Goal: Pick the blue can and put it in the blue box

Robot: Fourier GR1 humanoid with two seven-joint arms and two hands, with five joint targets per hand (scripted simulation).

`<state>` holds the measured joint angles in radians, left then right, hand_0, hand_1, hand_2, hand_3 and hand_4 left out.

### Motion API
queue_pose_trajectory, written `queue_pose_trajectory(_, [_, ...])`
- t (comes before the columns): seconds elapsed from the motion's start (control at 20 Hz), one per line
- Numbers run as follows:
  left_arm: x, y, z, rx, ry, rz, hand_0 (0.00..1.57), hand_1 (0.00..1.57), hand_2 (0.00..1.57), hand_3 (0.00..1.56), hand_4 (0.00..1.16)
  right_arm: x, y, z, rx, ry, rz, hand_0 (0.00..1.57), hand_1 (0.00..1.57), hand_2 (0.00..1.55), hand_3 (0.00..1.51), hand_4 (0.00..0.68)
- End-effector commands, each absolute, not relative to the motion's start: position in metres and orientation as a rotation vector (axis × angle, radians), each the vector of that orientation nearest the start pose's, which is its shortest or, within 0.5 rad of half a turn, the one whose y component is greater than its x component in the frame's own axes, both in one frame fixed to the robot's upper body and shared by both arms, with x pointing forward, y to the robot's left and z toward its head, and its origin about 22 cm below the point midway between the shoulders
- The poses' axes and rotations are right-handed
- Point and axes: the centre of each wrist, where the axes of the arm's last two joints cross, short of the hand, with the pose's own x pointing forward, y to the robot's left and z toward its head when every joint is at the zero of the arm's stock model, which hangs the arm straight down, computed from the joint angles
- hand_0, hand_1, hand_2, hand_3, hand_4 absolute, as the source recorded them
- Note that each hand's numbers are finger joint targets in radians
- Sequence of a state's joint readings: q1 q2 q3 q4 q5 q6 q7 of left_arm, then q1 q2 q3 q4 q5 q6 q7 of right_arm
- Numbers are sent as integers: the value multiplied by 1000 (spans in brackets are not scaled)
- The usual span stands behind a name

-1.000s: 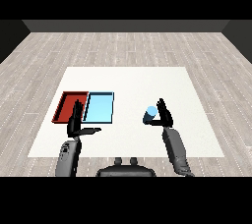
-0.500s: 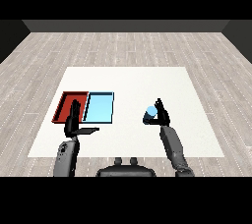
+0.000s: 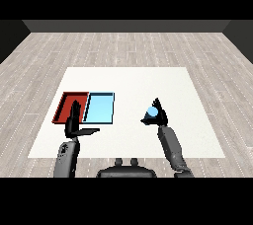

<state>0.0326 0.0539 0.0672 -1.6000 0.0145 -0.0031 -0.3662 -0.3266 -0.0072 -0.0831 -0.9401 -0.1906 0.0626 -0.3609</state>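
The blue can [image 3: 151,112] stands on the white table right of centre. My right hand [image 3: 159,114] is against its right side, fingers and thumb curled round it. The light blue tray [image 3: 99,107] lies left of centre, well apart from the can, with nothing in it. My left hand [image 3: 75,120] hovers over the near edge of the red tray [image 3: 67,103], fingers straight and pointing forward, thumb stuck out to the right, holding nothing.
The red tray lies flush against the blue tray's left side. The white table [image 3: 133,83] stretches wide behind and between the trays and the can. Grey wood floor surrounds it.
My right hand has closed in round the blue can and its forearm has shifted slightly left. The left hand has stayed where it was.
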Motion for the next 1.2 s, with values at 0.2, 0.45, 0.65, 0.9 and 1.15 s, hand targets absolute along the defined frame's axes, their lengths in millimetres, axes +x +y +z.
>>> queue_pose_trajectory(0.2, [240, 241, -19, 108, -1938, 11, 0, 0, 0, 0, 0, 315, -218, -80, 161, -1583, -114, 0, 0, 0, 0, 0])
queue_pose_trajectory(0.45, [219, 243, -3, 89, -1955, 21, 0, 0, 0, 0, 0, 316, -209, -75, 63, -1574, -131, 880, 880, 1082, 946, 0])
queue_pose_trajectory(0.65, [225, 263, -22, 69, -1953, 26, 0, 0, 0, 0, 0, 321, -210, -85, -7, -1504, -123, 1466, 1466, 1466, 1446, 536])
queue_pose_trajectory(0.9, [243, 266, -5, 103, -1941, 17, 0, 0, 0, 0, 0, 310, -191, -75, -1, -1531, -109, 1462, 1462, 1451, 1427, 530])
queue_pose_trajectory(1.15, [240, 236, -15, 90, -1953, -23, 0, 0, 0, 0, 0, 317, -191, -59, -12, -1616, -62, 1465, 1465, 1467, 1324, 448])
